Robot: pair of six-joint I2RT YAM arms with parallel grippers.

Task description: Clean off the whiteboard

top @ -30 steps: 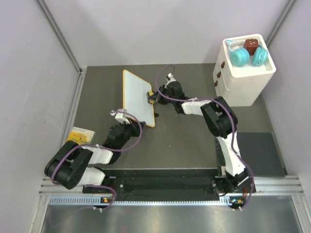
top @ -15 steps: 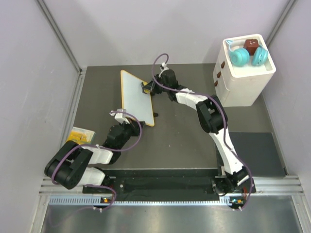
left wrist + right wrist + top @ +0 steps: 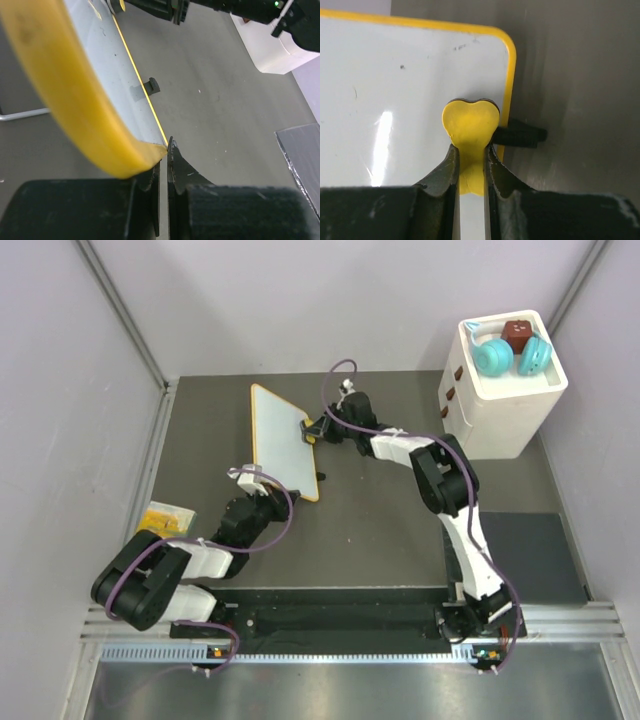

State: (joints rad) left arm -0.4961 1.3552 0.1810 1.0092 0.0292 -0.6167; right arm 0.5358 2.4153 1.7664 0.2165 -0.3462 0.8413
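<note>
The whiteboard (image 3: 280, 440), white with a thin yellow frame, lies tilted on the dark table left of centre. My left gripper (image 3: 262, 480) is shut on its near corner; the left wrist view shows the jaws (image 3: 162, 165) pinching the yellow frame (image 3: 75, 110). My right gripper (image 3: 314, 430) is shut on a small yellow bone-shaped piece (image 3: 470, 120), pressed on the board (image 3: 395, 90) near its right edge. Only faint specks and a thin line remain on the white surface. A black foot (image 3: 520, 135) sticks out beside the frame.
A white drawer unit (image 3: 500, 400) stands at the back right with two teal objects and a brown cube on top. A yellow packet (image 3: 165, 515) lies at the left. A dark mat (image 3: 530, 555) lies at the right. Walls close in on both sides.
My right gripper, with the yellow piece, slid toward the board's far edge, then came partway back along the right side. The left gripper has kept its hold.
</note>
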